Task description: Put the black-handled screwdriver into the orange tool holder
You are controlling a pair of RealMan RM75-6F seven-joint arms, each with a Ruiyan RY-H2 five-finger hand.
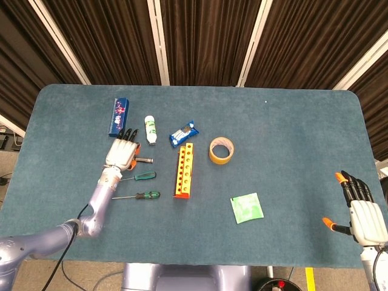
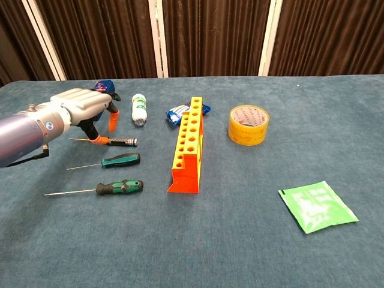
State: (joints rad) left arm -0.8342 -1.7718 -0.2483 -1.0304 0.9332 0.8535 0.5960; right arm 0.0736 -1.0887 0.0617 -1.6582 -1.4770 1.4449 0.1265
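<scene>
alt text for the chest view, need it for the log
The robot's left hand is down part-open around the black-handled screwdriver on a blue table. Two green-handled screwdrivers lie nearer the camera, the orange tool holder stands at centre, with yellow tape and a green packet to its right.

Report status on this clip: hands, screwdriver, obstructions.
Left hand down part-open around black-handled screwdriver, no grip. Right hand open, idle. Orange tool holder empty, approach unobstructed.
</scene>
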